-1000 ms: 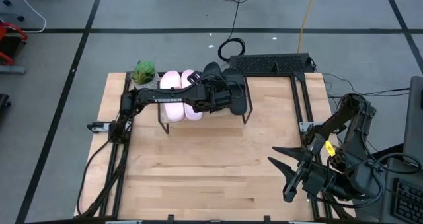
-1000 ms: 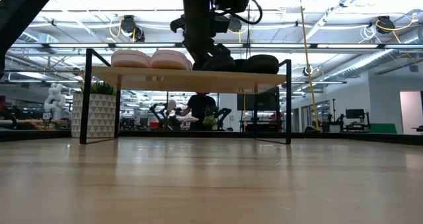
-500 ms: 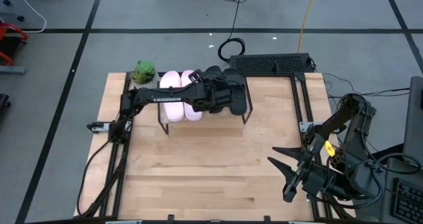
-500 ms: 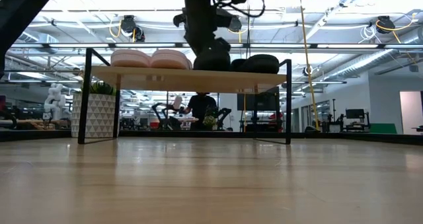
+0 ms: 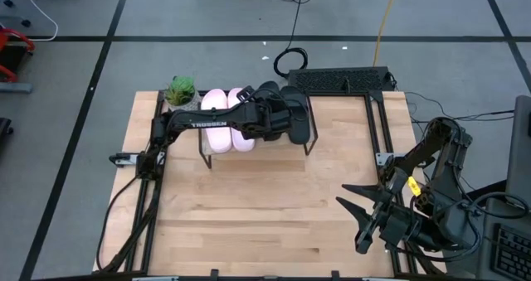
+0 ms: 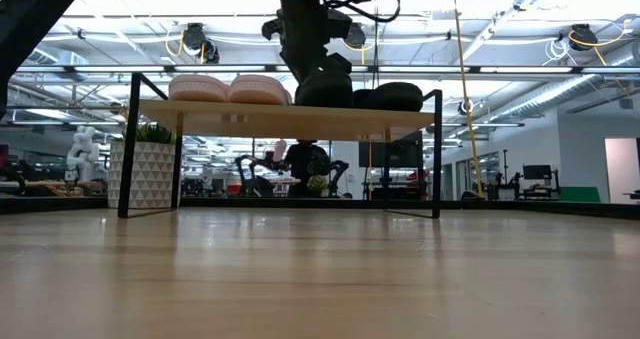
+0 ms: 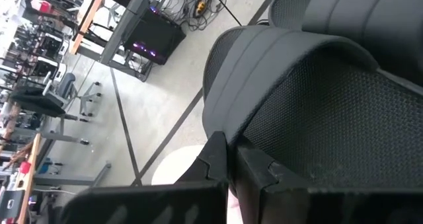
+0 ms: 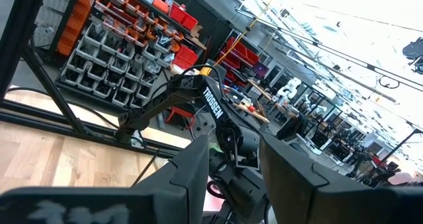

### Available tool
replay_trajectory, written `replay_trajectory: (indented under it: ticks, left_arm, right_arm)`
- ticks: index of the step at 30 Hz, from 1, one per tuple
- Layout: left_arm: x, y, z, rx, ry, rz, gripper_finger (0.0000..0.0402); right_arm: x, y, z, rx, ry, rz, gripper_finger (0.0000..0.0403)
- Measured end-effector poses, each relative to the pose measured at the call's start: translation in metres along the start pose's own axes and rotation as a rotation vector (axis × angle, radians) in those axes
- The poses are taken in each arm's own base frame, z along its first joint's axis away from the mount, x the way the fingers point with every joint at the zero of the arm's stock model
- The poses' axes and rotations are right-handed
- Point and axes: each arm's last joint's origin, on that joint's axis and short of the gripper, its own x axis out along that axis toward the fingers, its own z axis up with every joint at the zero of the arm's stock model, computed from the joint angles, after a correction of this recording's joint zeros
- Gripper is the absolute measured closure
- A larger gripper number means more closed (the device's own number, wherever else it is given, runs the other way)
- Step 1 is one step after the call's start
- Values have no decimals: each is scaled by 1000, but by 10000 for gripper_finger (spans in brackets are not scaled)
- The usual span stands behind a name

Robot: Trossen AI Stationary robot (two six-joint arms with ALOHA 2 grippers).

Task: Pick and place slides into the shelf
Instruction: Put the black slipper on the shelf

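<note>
The left hand (image 5: 264, 94) was up on the shelf (image 5: 217, 154), squeezed tight on the edge of a black slide (image 7: 317, 112). From above, the arm covered most of that slide, so only a bit of its dark back end stuck out. In the left wrist view the two dark fingers (image 7: 254, 171) sat pressed together against the slide's strap, and the slide ran out of the picture on the right, so its full shape was cut off.

The second black slide (image 5: 297, 115) lay just beside it, at the end of the shelf away from the plant, and the arm hid part of it too. The pale pink pair (image 5: 217, 107) lay side by side at the other end of the shelf, with the arm crossing over their middles.

From bench height, both pink slides (image 6: 228, 88) and both black ones (image 6: 365, 95) showed as low lumps on the shelf top, and the arm came down between them. The fingers could not be made out there.

A small green plant (image 5: 180, 89) in a white pot stood on the bench (image 5: 249, 223) just beside the shelf's pink end.

The right hand (image 5: 353, 215) waited well apart, near the bench's right edge, with its fingers spread and nothing in them.

A person (image 6: 300, 164) showed far behind the shelf, too small to tell much.
</note>
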Motion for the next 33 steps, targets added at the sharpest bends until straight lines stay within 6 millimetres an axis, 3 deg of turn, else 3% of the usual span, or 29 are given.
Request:
replay_trajectory:
  ticks: [12, 33]
  left_arm:
    - [9, -13, -2, 26, 20, -6, 401]
    - [7, -12, -7, 83, 45, 15, 401]
  right_arm:
    - [0, 0, 0, 23, 0, 0, 280]
    - [0, 1, -2, -4, 2, 2, 280]
